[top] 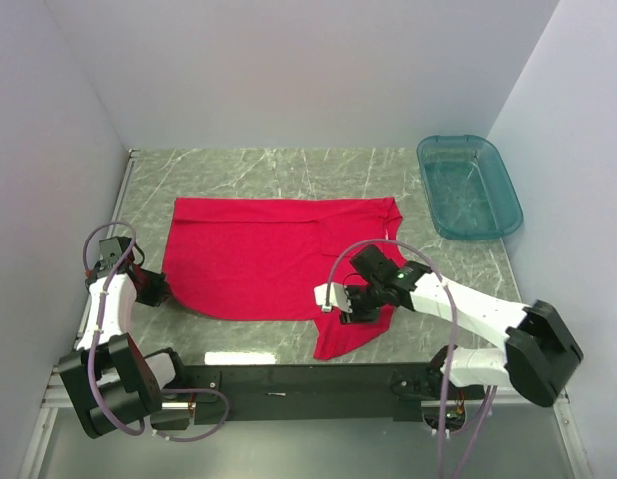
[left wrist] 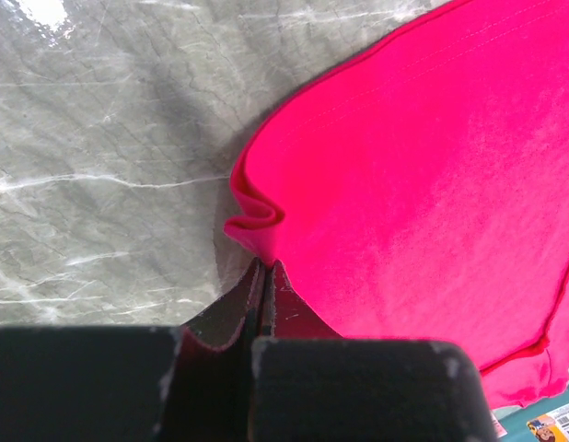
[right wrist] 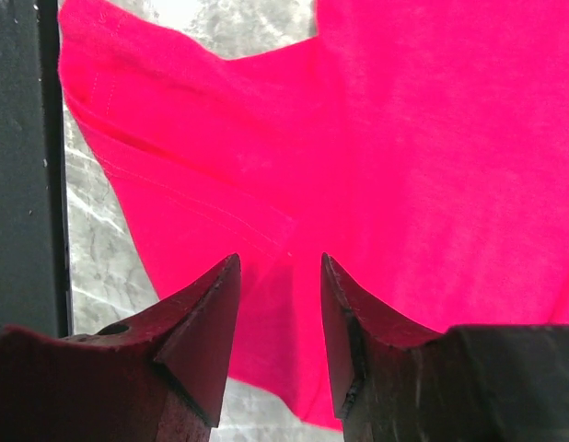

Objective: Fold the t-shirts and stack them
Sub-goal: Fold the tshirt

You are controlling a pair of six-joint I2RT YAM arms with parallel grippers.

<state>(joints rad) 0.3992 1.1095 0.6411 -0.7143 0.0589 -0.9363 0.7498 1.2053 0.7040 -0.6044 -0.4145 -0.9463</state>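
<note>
A green-grey marbled table (top: pixel 249 165) sits enclosed by plain white walls (top: pixel 289 70) on three sides. A teal see-through plastic tub (top: pixel 469 186) rests in its far right corner. A red t-shirt (top: pixel 269 259) lies spread flat across the middle, one sleeve reaching toward the near edge. The left gripper (left wrist: pixel 264 269) is low at the shirt's left edge, its jaws pressed together and pinching a small fold of the hem. The right gripper (right wrist: pixel 280 262) hovers over the near sleeve, jaws spread apart, holding nothing.
</note>
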